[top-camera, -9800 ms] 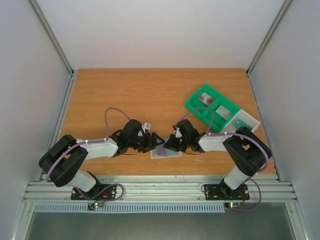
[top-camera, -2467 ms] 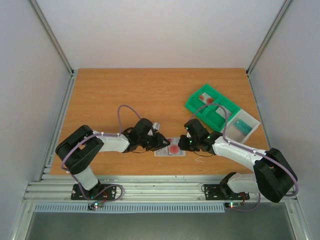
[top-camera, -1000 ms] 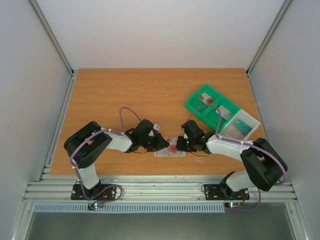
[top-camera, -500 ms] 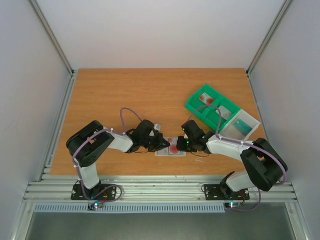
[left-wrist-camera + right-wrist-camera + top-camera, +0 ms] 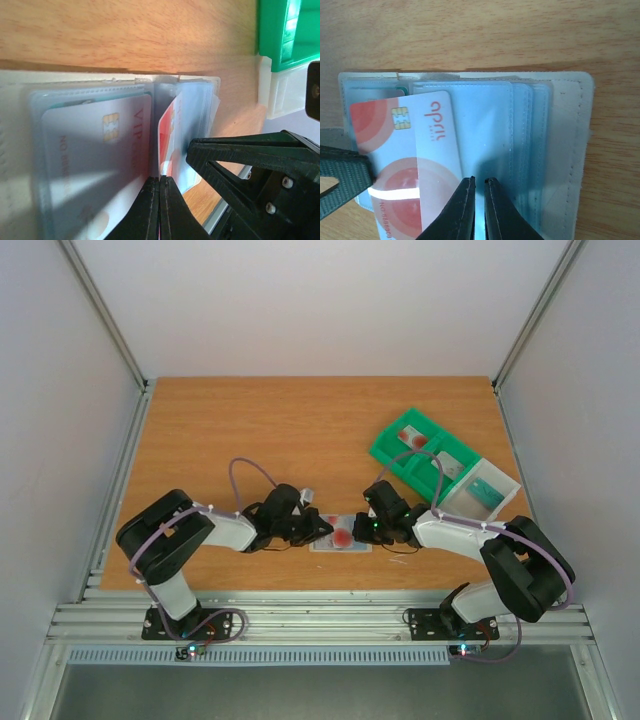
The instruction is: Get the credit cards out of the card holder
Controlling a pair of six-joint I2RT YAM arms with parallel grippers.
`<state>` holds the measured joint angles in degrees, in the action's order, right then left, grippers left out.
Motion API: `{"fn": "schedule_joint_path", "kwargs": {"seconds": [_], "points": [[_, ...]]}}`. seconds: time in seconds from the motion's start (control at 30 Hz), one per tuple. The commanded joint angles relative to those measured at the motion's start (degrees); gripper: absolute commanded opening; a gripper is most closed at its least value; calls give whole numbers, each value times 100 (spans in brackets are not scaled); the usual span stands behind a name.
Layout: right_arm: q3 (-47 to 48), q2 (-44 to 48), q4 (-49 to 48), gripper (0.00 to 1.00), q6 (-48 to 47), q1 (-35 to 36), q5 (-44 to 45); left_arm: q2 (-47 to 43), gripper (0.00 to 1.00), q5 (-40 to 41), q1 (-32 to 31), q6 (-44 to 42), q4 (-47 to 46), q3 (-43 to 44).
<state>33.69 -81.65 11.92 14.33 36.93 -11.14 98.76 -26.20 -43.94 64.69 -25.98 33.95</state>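
The card holder [image 5: 330, 546] lies open on the table near the front edge, between both arms. A pinkish-red and white credit card [image 5: 405, 165] sticks partly out of one clear sleeve. My left gripper [image 5: 161, 182] is shut on that card's [image 5: 168, 131] edge. A blue-grey card [image 5: 95, 150] sits in the neighbouring sleeve, and a teal card [image 5: 382, 92] peeks from a sleeve behind. My right gripper [image 5: 479, 192] comes from the other side, its jaws nearly together, over a clear sleeve of the holder [image 5: 565, 150].
A bright green compartment tray [image 5: 420, 455] with cards in it stands at the back right, with a white tray [image 5: 490, 490] holding a teal card beside it. The table's front edge and metal rail run just in front of the holder.
My left gripper has closed on the pinkish-red card and drawn back a little to the left, so more of the card shows. The right arm has moved to the right.
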Motion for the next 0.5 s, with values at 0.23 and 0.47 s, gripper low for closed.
{"fn": "schedule_joint_path", "kwargs": {"seconds": [0.23, 0.47], "points": [[42, 501, 152, 12, 9, -63, -139, -898, 1, 661, 79, -155, 419, -418], [187, 1284, 389, 17, 82, -63, -403, -1797, 1, 1142, 79, -321, 1275, -392]]}}
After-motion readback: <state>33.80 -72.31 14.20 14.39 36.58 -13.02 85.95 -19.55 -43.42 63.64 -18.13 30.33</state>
